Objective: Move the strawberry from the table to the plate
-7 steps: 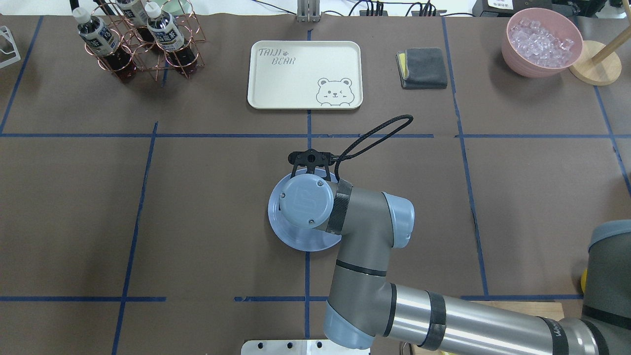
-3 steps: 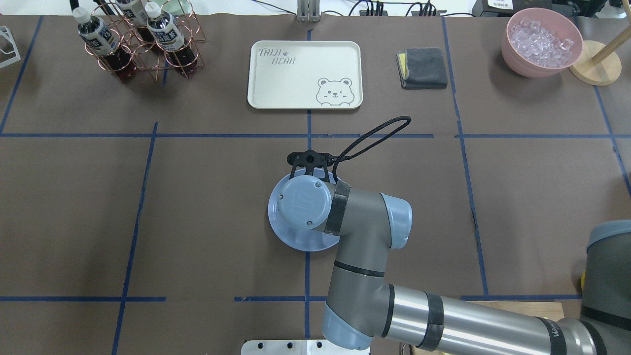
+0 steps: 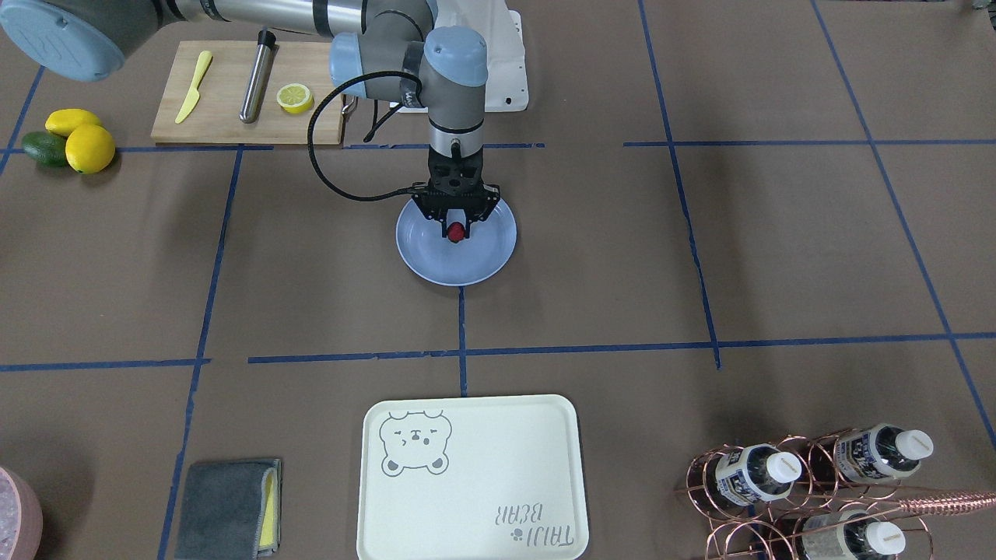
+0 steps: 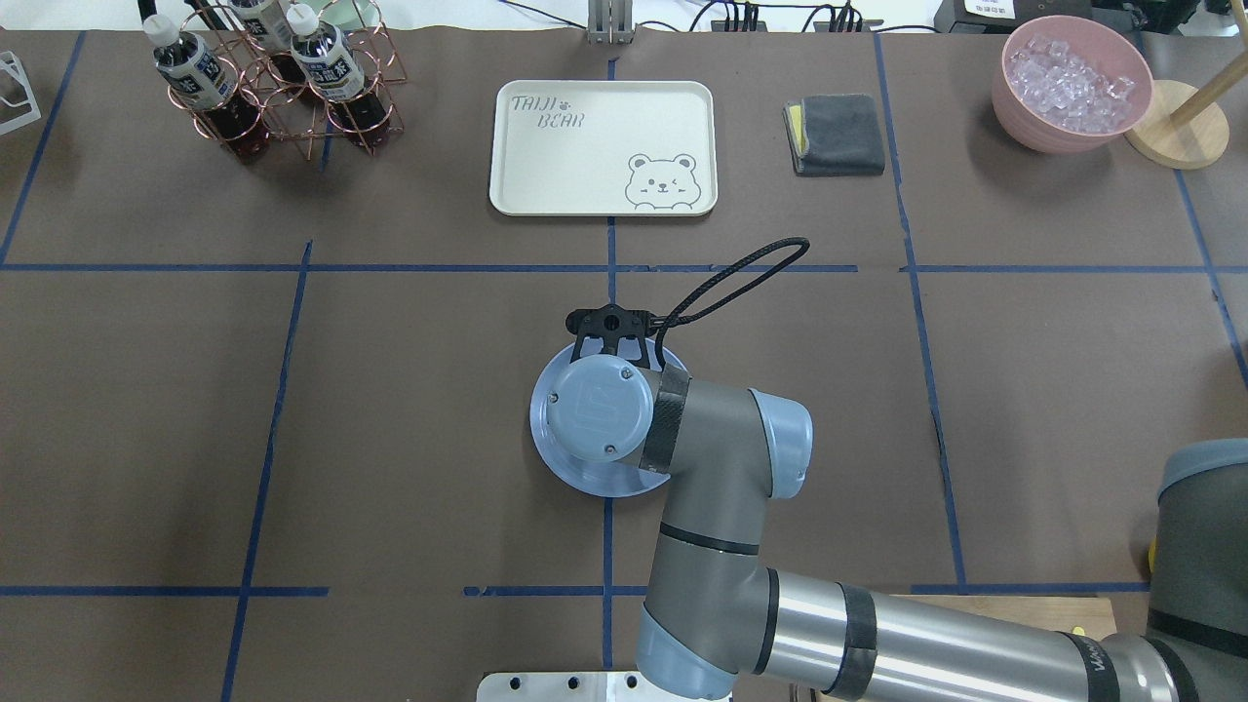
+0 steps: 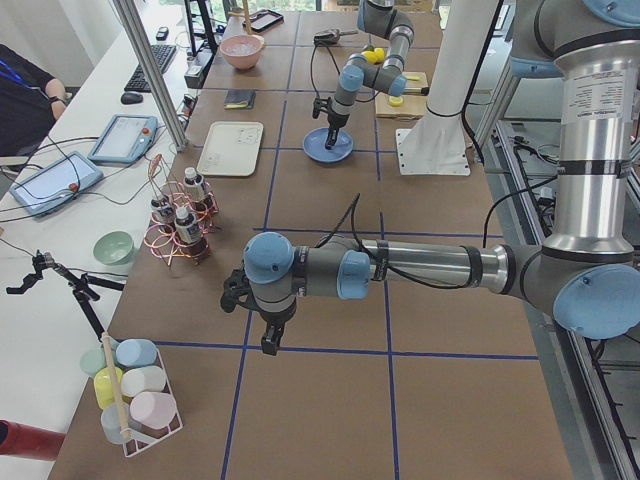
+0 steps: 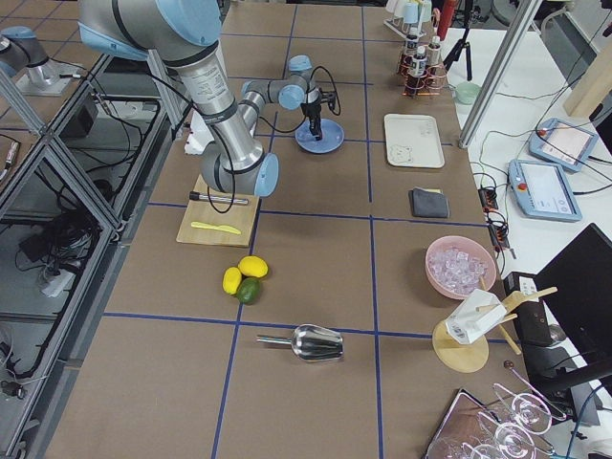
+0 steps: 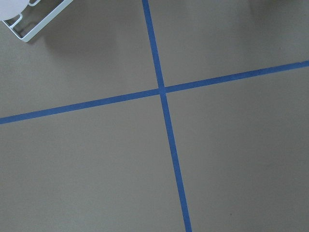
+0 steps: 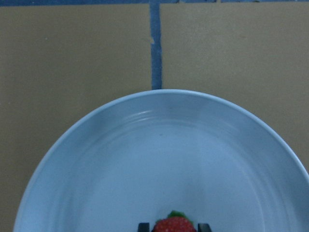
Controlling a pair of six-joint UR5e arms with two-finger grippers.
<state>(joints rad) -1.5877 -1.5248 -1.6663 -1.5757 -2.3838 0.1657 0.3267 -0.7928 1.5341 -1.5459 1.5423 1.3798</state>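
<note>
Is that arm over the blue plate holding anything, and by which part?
Yes: the right gripper holds the strawberry by its red sides, a finger on each, over the plate.

Clock set on plate [image 4: 542, 444] in overhead view, 12 pointing away from robot.

- Above plate: right arm [image 4: 721, 487] covers most of it, entering from 4–5.
- Plate middle: filled by right gripper [image 3: 457, 233], strawberry [image 3: 456, 230] between its fingers.
- 1: cable [image 4: 741, 276] loops out just past the rim.
- 7 through 11: open table [image 4: 390, 439], widest way in.
- 12: open strip, then tray [image 4: 603, 146].
- 1, farther: cloth [image 4: 838, 134].
- 10–11: bottle rack [image 4: 283, 88], far.
- 2: ice bowl [image 4: 1071, 83], far corner.
- 5: cutting board [image 3: 226, 93], under the arm.
</note>
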